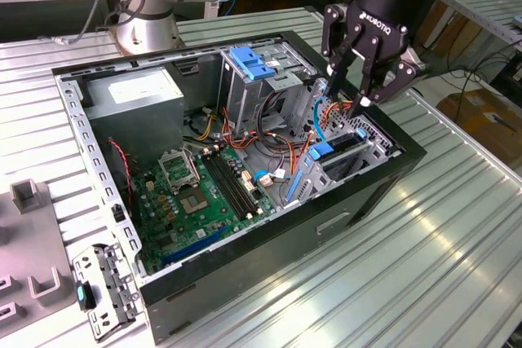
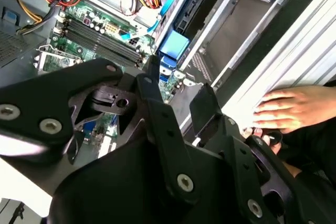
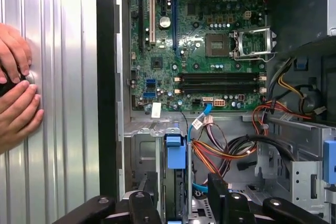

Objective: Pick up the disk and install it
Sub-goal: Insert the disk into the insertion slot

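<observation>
above the disk (image 1: 341,147), fingers (image 1: 333,71) part open, empty; in the first wrist view, two hands (image 3: 18,114) beside the case (image 3: 106,77)

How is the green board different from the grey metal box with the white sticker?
The flat green circuit board lies low on the case floor; the grey metal box stands taller. The board is crowded with small parts and slots; the box is plain except its white sticker. Both sit inside the black computer case.
</observation>
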